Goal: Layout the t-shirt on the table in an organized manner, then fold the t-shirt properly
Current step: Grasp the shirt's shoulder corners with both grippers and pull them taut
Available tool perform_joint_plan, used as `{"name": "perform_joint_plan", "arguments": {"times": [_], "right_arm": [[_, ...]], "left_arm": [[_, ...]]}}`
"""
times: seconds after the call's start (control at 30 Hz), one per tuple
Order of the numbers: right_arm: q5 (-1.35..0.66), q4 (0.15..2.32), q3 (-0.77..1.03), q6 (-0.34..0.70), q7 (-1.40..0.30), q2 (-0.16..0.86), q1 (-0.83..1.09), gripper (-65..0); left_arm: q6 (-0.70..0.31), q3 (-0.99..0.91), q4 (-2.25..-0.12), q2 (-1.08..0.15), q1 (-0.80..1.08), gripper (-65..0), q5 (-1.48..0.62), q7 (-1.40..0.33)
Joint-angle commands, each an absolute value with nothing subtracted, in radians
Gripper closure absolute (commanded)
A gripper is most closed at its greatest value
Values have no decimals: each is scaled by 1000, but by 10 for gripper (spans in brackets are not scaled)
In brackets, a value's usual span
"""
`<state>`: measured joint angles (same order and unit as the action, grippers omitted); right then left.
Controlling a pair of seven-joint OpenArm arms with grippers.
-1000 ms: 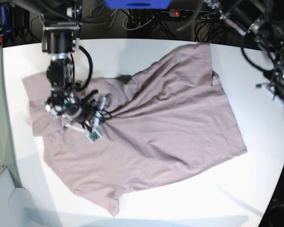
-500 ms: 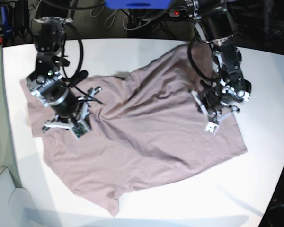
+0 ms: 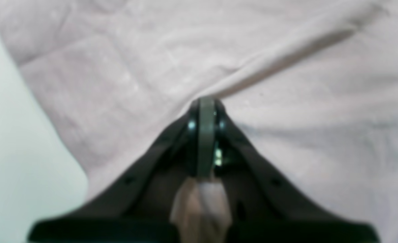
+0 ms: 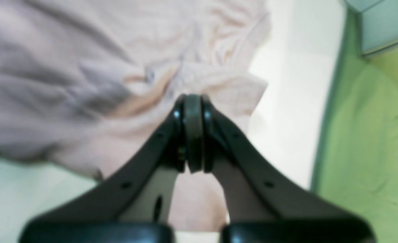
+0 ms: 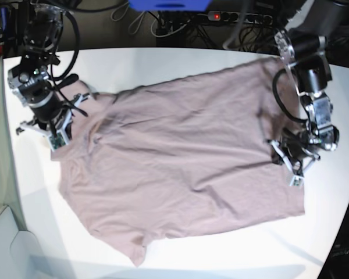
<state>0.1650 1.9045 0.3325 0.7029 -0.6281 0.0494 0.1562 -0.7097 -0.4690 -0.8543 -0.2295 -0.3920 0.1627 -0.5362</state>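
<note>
The mauve-pink t-shirt (image 5: 180, 163) lies spread over the white table (image 5: 163, 64). On the base view's left, my right gripper (image 5: 57, 139) is shut and empty above the shirt's edge there. Its wrist view shows the closed jaws (image 4: 193, 98) over bunched t-shirt fabric (image 4: 67, 67) with bare table (image 4: 286, 101) beside it. My left gripper (image 5: 294, 174) presses on and drags the shirt near its right edge. In its wrist view a taut ridge of t-shirt fabric (image 3: 303, 152) runs away from the shut tips (image 3: 206, 101).
A green cloth surface (image 4: 364, 135) and a pale box (image 4: 381, 23) lie beyond the table edge by the right gripper. Cables and a power strip (image 5: 232, 16) run along the back. A pale box corner (image 5: 0, 244) sits at the lower left.
Both grippers have moved apart, the right one toward the table's left edge and the left one toward its right edge. The shirt's folds have been pulled out flatter and wider.
</note>
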Motion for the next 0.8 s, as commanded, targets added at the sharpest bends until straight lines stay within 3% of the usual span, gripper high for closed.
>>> {"name": "perform_joint_plan", "arguments": {"times": [0.0,0.3,0.57,0.77], "right_arm": [[156,1922,335,698,-607,58,160,0],[156,1913,329,698,-607,51,219,0],[154,1687,335,698,-605,56,162,0],[154,1695,328,698,-605,36,251,0]], "left_arm": [[-698,-467,-829,-254,-443,-1,185,-526],[-698,-466,-642,-344,-667,-1,180,-418],[-698,-470,-969,-292,-559,-1,177,-642],[-698,-467,-1152,-254,-427,-1,177,-682]]}}
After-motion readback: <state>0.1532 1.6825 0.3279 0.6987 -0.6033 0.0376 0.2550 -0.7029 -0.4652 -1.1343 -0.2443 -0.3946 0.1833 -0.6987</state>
